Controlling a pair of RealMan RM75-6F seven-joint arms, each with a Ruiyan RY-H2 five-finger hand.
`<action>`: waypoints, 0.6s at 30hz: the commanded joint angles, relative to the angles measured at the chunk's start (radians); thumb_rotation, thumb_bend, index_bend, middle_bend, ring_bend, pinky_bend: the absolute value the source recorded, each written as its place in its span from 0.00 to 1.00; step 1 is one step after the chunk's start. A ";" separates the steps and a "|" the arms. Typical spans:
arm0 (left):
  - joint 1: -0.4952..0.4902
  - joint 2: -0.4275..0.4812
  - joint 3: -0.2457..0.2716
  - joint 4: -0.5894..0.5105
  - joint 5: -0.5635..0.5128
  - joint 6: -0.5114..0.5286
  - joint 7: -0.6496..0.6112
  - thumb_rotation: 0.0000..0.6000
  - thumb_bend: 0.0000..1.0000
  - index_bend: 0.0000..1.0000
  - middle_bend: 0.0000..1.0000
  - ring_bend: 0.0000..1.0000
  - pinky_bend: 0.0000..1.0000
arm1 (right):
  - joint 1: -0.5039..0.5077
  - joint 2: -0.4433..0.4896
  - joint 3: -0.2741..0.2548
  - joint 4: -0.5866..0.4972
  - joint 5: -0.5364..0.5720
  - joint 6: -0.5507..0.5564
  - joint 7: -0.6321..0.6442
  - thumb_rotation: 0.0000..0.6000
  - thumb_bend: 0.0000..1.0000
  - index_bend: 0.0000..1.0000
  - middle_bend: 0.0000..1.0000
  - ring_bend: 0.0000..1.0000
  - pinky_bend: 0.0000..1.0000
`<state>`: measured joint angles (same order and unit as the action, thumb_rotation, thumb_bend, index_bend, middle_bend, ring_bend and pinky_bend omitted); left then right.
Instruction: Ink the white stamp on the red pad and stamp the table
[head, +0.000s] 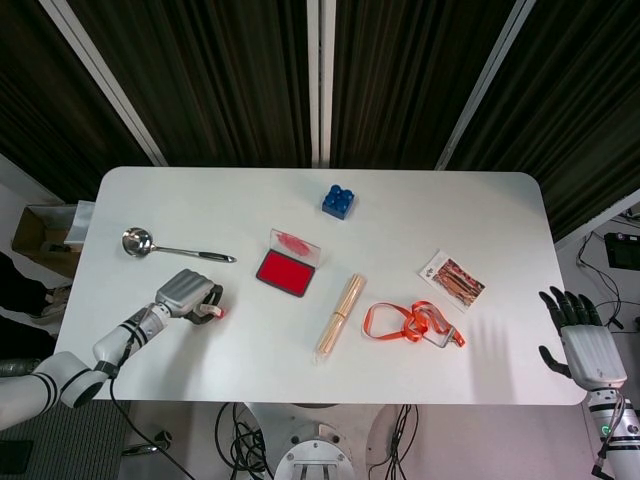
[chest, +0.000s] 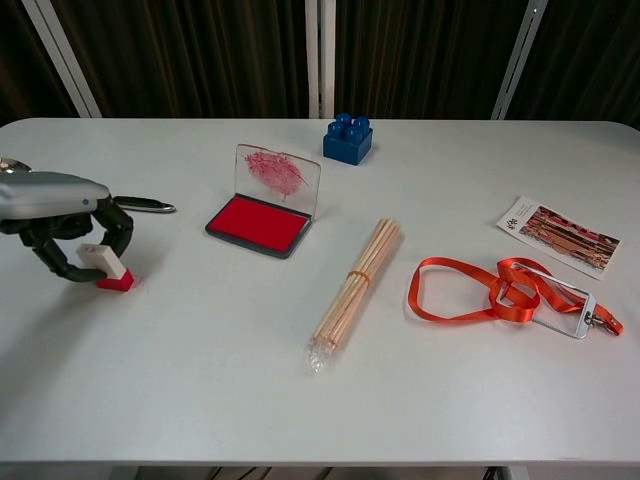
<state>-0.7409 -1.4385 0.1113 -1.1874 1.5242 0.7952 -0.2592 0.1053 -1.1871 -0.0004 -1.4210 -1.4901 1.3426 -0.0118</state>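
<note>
A: Left hand (chest: 60, 215)?
B: Fingers wrapped around the stamp (chest: 105, 267), its red base on the table (chest: 200, 380), left of the ink pad (chest: 255, 223).
A: Rest?
B: Ladle (head: 160, 245) behind it, sticks (chest: 355, 280), lanyard (chest: 500, 295), then card (chest: 560, 235).
A: Right hand (head: 585, 345)?
B: Off the table's edge, fingers spread, holding nothing.

lab | white table (head: 200, 200) | dark curtains (head: 200, 70) | floor cables (head: 240, 440)
</note>
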 joint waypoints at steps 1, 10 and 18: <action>0.000 0.001 0.001 0.003 0.006 -0.001 -0.004 1.00 0.37 0.51 0.49 0.91 0.99 | 0.000 0.002 0.000 -0.003 0.002 -0.001 -0.003 1.00 0.23 0.00 0.00 0.00 0.00; 0.005 0.008 0.003 0.003 0.027 0.014 -0.016 1.00 0.34 0.38 0.41 0.91 0.99 | 0.002 0.006 -0.001 -0.014 0.008 -0.011 -0.015 1.00 0.23 0.00 0.00 0.00 0.00; 0.008 0.017 0.003 -0.005 0.039 0.024 -0.018 1.00 0.34 0.38 0.40 0.91 0.99 | 0.003 0.008 0.000 -0.019 0.015 -0.017 -0.022 1.00 0.23 0.00 0.00 0.00 0.00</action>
<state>-0.7331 -1.4217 0.1145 -1.1920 1.5626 0.8190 -0.2770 0.1082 -1.1787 -0.0004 -1.4399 -1.4752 1.3259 -0.0340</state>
